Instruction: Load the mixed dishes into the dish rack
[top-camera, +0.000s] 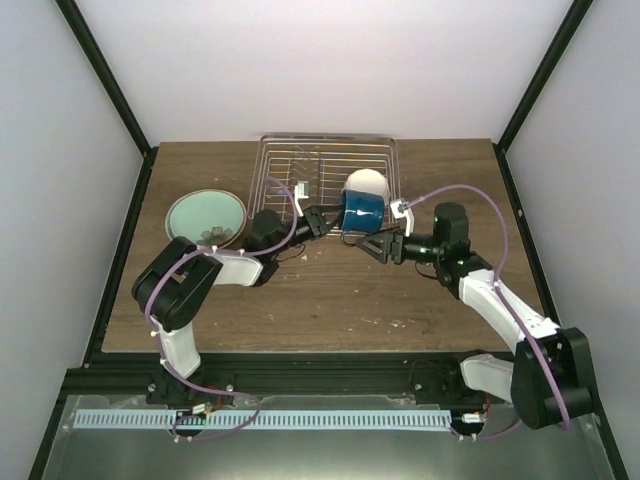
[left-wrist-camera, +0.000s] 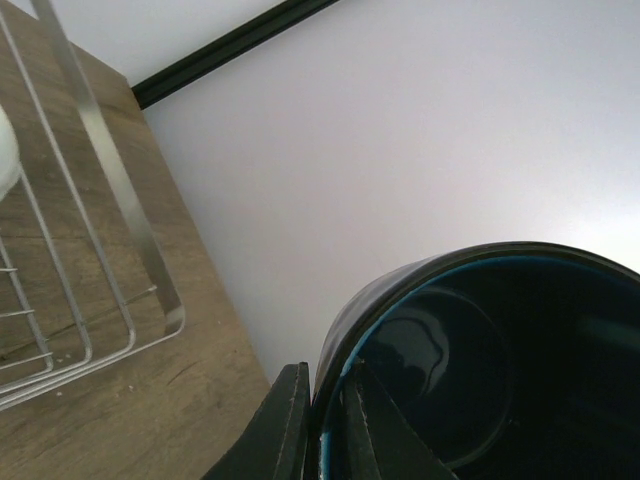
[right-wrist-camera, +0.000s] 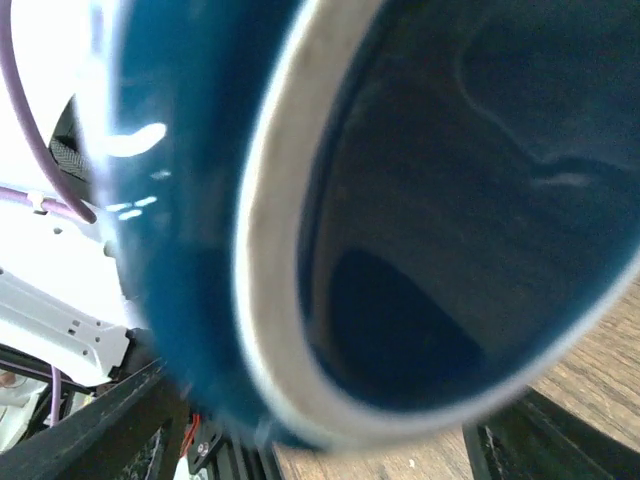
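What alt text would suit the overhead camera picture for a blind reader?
From above, two robot arms meet over a wooden table: the left hand holds a dark blue mug over the near edge of a silver wire dish rack, with the right hand open beside it. A pale green plate sits at left.

Wood-grain tabletop (top-camera: 330, 300), dark brown, scattered pale specks (top-camera: 392, 322) near front edge. White enclosure walls (top-camera: 320, 60) on three sides. Black frame posts (top-camera: 105, 70) slanting up from both rear corners. Black rail (top-camera: 330, 372) along near edge. White toothed strip (top-camera: 300, 420) lying on grey metal sheet (top-camera: 330, 458) below rail.
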